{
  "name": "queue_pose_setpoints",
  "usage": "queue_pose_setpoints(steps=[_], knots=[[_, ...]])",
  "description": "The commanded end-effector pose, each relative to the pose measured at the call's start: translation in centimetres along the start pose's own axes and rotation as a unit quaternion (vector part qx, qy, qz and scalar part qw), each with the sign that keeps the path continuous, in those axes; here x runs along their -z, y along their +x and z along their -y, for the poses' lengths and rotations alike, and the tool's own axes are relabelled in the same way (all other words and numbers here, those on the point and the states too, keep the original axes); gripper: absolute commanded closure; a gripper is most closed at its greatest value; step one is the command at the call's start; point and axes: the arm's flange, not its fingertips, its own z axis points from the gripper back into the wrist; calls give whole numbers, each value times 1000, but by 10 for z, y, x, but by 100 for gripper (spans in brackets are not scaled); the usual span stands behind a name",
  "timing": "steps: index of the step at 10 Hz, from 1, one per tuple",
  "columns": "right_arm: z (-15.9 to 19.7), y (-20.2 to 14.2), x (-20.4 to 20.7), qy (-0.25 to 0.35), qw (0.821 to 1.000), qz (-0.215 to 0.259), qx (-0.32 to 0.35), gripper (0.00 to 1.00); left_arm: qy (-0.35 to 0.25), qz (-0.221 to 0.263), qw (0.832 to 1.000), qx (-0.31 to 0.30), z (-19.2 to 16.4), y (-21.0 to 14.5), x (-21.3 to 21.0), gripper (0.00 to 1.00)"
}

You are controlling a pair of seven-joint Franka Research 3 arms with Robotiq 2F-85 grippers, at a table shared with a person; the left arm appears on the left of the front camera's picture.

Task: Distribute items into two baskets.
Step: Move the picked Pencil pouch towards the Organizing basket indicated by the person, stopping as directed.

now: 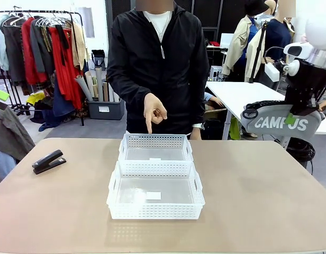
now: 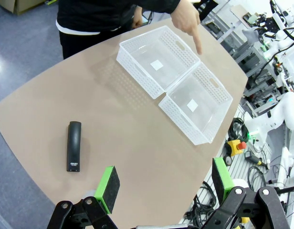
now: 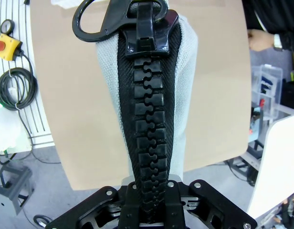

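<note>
The pouch (image 1: 274, 124) is up in the air at the right edge of the front view, with the right hand (image 1: 292, 117) clamped on it. From the right wrist view the grip looks to be across the zip at one end. It is woven cloth, so I'd expect it to be light, soft and inclined to flop, and the ring puller at the upper left of that frame may swing.

The stapler (image 1: 48, 161) lies flat on the desk (image 1: 258, 201) at the left of the front view, well apart from both baskets. It looks rigid, smooth and fairly dense, so pinching across its narrow middle seems safest. The left hand (image 2: 165, 183) is held up off to the side of it, spread wide and empty.

The near basket (image 1: 155, 211) touches the far basket (image 1: 155, 141) at mid-frame. Both are thin plastic and would likely slide if bumped. The person's finger (image 1: 148, 128) points at the far one.
</note>
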Motion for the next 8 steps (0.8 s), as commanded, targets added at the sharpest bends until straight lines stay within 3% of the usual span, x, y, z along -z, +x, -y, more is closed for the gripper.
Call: queue_pose_setpoints(steps=[1, 8], knots=[[-1, -1, -1, -3, 1000, 2, 2, 100, 1, 2, 1000, 1, 2, 0, 0, 0], [8, 1, 5, 6, 1000, 6, -1, 100, 1, 2, 1000, 1, 2, 0, 0, 0]])
